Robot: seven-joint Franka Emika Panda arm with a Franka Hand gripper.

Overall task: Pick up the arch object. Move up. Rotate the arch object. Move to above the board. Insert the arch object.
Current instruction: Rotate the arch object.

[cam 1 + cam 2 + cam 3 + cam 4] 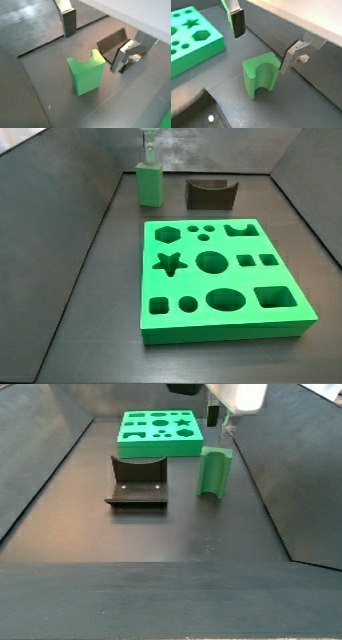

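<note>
Your gripper (264, 40) spread wide, empty, hovering just above arch object (261, 76). Arch object upright on table (160, 534), below fingers (67, 21). Board (221, 278) well apart from gripper.

1. The gripper (264, 41) points down toward the floor, its jaws standing wide apart.
2. In both wrist views the two fingers show as flat silver plates with dark pads; one finger (67, 20) hangs free, its pad facing inward.
3. The opposite finger (295, 54) carries a small bolt on its outer face.
4. In a side view the gripper (222, 422) hangs below the white wrist body (241, 394).
5. In a side view only a pale, slim part of the gripper (148, 146) shows, descending from above.
</note>
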